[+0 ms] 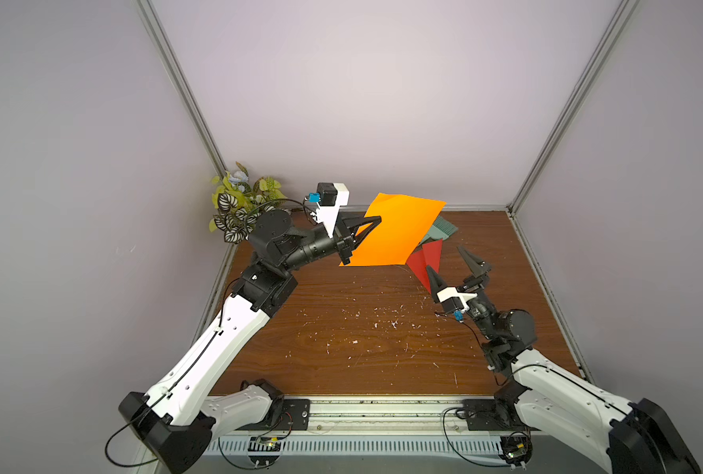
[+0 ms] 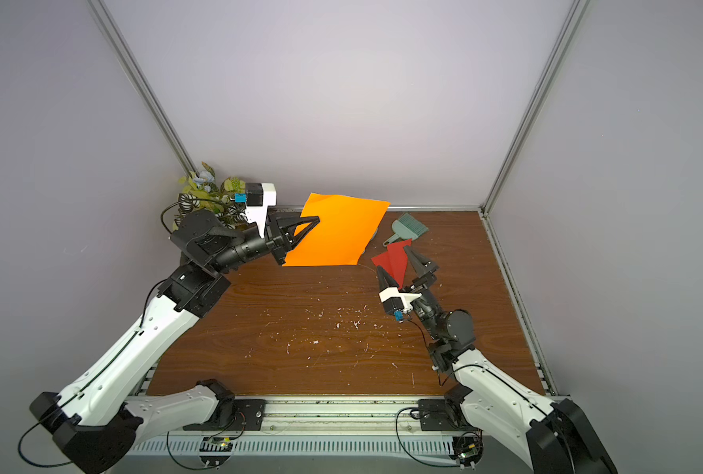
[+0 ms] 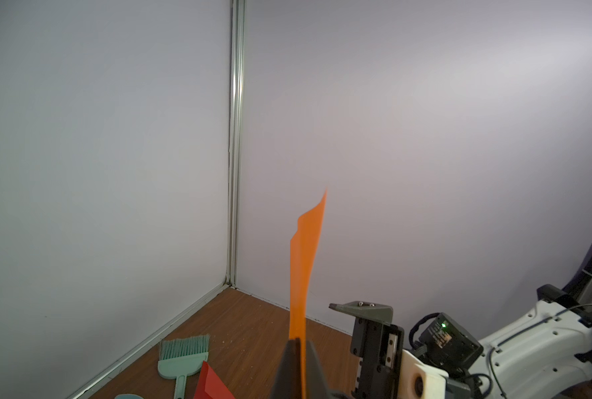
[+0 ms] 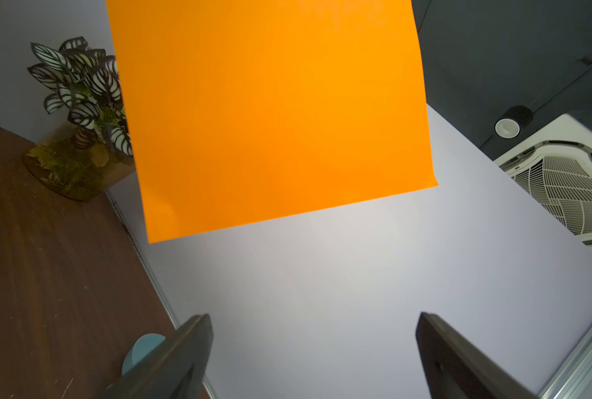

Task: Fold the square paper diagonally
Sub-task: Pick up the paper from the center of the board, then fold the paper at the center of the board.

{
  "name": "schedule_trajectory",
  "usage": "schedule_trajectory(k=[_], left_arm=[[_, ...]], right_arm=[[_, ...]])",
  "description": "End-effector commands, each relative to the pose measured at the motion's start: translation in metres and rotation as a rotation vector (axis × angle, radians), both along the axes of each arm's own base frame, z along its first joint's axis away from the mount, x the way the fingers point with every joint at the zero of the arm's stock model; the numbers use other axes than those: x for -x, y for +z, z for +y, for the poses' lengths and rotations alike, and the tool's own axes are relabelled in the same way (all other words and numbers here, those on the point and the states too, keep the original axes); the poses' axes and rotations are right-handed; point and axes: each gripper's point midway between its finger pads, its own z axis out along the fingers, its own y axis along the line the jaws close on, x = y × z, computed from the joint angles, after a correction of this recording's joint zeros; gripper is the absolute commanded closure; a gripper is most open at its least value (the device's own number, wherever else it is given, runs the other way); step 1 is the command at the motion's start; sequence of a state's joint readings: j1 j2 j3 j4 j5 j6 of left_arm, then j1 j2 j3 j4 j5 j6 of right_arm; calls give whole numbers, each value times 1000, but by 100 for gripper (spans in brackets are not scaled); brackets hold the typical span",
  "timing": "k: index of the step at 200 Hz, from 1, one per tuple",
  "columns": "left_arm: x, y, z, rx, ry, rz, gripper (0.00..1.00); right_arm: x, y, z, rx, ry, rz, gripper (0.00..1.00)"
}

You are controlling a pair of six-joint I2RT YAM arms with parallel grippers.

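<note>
No fold yet, by the look of it. Grips the orange paper (image 1: 399,234) by one edge with the left gripper (image 1: 376,221), clamped tight, sheet aloft at upper centre. Has the right gripper (image 1: 444,257) spread wide and empty (near a red folded sheet (image 1: 429,254)). Next, likely: lay flat on the table (image 1: 341,328), carry one corner to its opposite

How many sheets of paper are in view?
2. The orange paper is held off the table, pinched in the shut left pincer. The red paper, folded, lies on the table near the open right pincer. The orange sheet may hide others.
</note>
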State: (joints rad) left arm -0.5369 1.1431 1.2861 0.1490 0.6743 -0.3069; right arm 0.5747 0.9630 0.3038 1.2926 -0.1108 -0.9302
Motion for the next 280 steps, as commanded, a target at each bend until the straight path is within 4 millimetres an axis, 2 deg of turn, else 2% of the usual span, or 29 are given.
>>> schedule_trajectory(k=[1, 26, 56, 89, 104, 121, 137, 166, 227, 242, 264, 280], left_arm=[[13, 21, 0, 83, -70, 42, 99], [15, 27, -1, 122, -94, 72, 99], [6, 18, -5, 108, -90, 142, 99], [-11, 7, -2, 87, -72, 200, 99], [-19, 4, 9, 89, -48, 204, 99], [-25, 1, 21, 95, -36, 198, 100], [-26, -2, 21, 74, -47, 192, 100], [-23, -7, 18, 55, -75, 188, 100], [-20, 3, 19, 88, -88, 196, 99], [-19, 7, 20, 100, -90, 197, 99], [-17, 12, 21, 112, -95, 203, 100], [-16, 14, 21, 115, -103, 220, 99]], right_arm=[[18, 46, 0, -79, 5, -195, 1], [15, 53, 9, -105, 30, -236, 1], [25, 70, 9, -167, 79, -293, 1], [30, 77, 26, -69, 143, -275, 1], [23, 71, 35, 0, 154, -204, 6], [12, 61, 46, 66, 181, -84, 17], [12, 49, 61, 154, 242, -45, 26], [10, 36, 77, 254, 300, 5, 30], [-6, 23, 85, 299, 244, -5, 29], [-9, 25, 79, 275, 188, -47, 23], [-12, 36, 59, 178, 69, -132, 12], [-12, 40, 58, 171, 54, -156, 11]])
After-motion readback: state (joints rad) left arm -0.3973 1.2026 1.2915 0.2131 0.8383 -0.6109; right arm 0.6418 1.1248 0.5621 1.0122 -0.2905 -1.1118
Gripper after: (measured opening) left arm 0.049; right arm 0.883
